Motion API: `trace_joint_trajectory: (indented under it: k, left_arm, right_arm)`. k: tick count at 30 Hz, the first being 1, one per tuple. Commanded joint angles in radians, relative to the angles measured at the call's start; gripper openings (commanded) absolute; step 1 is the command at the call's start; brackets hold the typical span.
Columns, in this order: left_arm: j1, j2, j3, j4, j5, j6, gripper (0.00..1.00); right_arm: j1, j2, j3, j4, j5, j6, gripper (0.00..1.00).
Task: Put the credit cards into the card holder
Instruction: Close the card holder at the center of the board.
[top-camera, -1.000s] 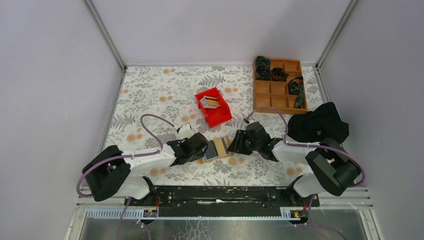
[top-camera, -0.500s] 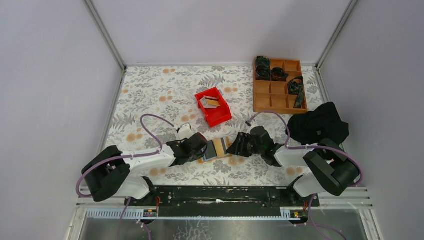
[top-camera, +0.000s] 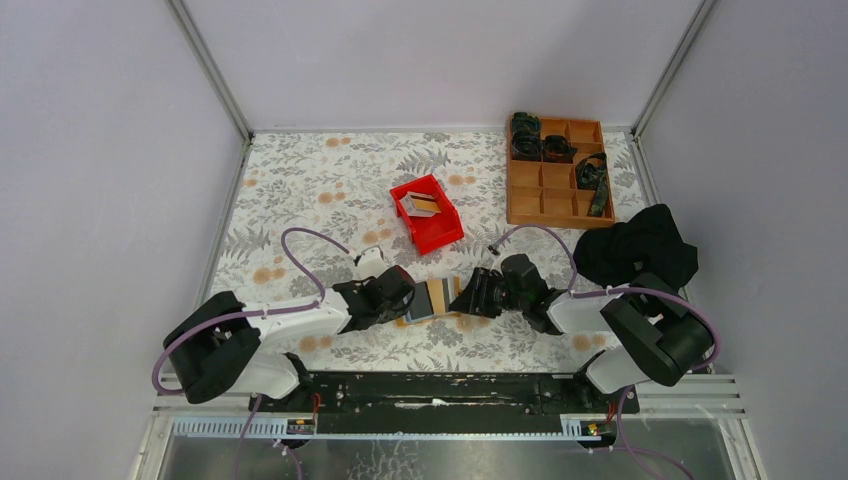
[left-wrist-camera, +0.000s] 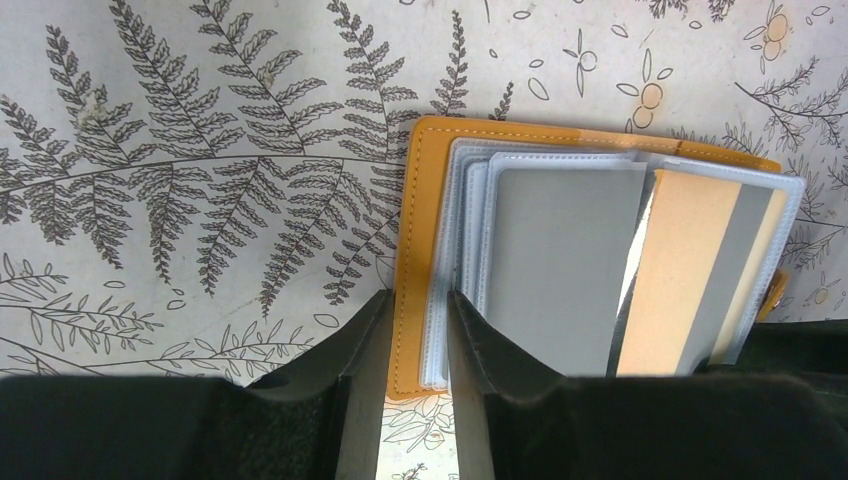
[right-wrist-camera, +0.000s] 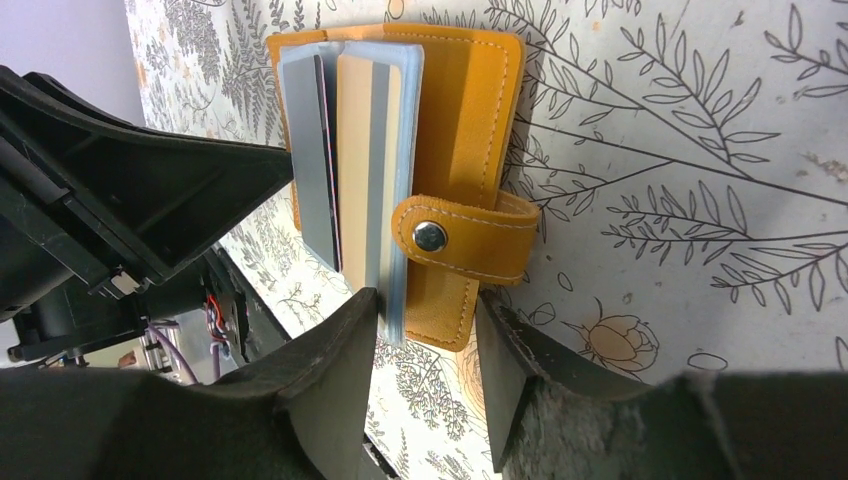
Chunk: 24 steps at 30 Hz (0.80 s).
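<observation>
card holder (left-wrist-camera: 413, 200) lies open just ahead of both claws, left claw (left-wrist-camera: 420, 300) narrow over its orange edge, right claw (right-wrist-camera: 427, 298) half-wide astride the holder's edge by the snap tab (right-wrist-camera: 465, 238), bite unclear; cards (left-wrist-camera: 560, 260) look sleeved, so you're seating them and should keep it pinned flat.

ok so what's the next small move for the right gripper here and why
Probably close the right gripper gently on the card holder edge that sits between its fingers. The left gripper straddles the opposite edge, so a grip there should keep the holder spread open.
</observation>
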Motion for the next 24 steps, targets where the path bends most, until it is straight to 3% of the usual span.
trace_joint_trajectory:
  k: [1,15,24]
  left_arm:
    - [-0.009,0.073,-0.066,-0.069,0.082,0.013,0.33]
    - [-0.008,0.088,-0.071,-0.049,0.087,0.019,0.33]
    - [-0.007,0.062,-0.097,-0.038,0.089,-0.004,0.32]
  right_arm:
    - [0.012,-0.019,0.017,0.052,-0.074,0.02,0.48]
    - [0.012,-0.111,0.101,-0.039,-0.067,-0.005,0.48]
    - [0.015,-0.083,0.138,-0.054,-0.089,-0.014,0.48]
